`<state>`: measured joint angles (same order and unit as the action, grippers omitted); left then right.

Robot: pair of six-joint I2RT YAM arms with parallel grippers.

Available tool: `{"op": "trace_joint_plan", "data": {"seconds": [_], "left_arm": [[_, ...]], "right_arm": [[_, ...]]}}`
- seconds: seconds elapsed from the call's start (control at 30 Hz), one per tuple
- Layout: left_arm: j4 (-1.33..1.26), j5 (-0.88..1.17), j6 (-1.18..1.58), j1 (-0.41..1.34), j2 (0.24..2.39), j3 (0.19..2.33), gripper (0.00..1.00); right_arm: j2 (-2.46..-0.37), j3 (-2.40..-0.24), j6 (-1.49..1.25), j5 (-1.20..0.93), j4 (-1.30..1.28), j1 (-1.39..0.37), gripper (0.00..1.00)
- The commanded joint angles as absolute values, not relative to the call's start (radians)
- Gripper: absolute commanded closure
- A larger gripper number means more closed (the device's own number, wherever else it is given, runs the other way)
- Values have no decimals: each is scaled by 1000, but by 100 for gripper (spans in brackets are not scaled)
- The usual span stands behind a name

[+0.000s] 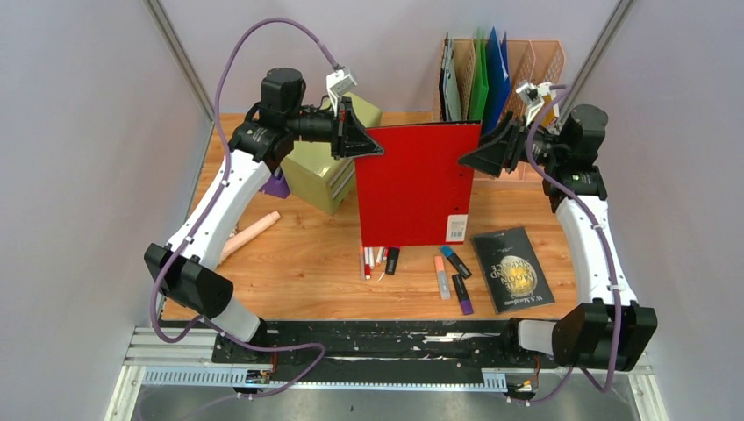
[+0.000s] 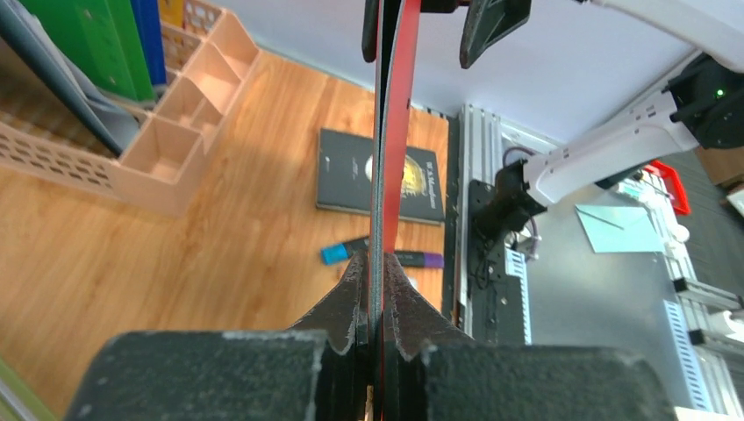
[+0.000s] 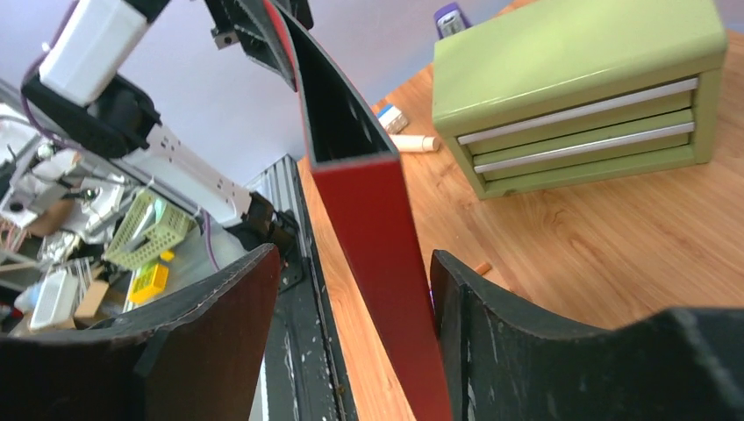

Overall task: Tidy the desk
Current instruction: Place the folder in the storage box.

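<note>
A red folder (image 1: 417, 184) stands upright in the air over the wooden desk (image 1: 307, 263). My left gripper (image 1: 379, 147) is shut on the folder's upper left edge. The left wrist view shows both fingers pressed flat on the thin red and grey sheet (image 2: 399, 105), with the gripper (image 2: 375, 263) clamped tight. At the folder's right edge my right gripper (image 1: 465, 160) is open. In the right wrist view the red folder (image 3: 377, 219) runs between the spread fingers of that gripper (image 3: 355, 259), close to the right finger, with a wide gap to the left one.
An olive-green drawer chest (image 1: 329, 171) sits behind the folder on the left. A peach file rack (image 1: 526, 61) with folders stands at the back right. A black book (image 1: 511, 267), highlighters (image 1: 452, 276), pens (image 1: 368, 259) and a pink stick (image 1: 250, 235) lie on the desk. A metal rail (image 1: 377, 338) runs along the near edge.
</note>
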<state>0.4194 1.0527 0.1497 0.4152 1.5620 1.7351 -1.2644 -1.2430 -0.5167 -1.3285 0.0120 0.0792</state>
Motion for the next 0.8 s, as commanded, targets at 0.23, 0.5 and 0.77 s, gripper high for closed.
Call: {"op": "trace_joint_plan", "data": {"seconds": [0.23, 0.5, 0.77], "left_arm": [[537, 1150, 86, 406, 1574, 1812, 100], [520, 1193, 126, 405, 1605, 1844, 100], [637, 1198, 33, 405, 1627, 1906, 100]], "right_arm": [[-1217, -1240, 9, -1384, -321, 15, 36], [-1216, -1227, 249, -1336, -539, -47, 40], [-1237, -1272, 423, -1284, -716, -58, 52]]}}
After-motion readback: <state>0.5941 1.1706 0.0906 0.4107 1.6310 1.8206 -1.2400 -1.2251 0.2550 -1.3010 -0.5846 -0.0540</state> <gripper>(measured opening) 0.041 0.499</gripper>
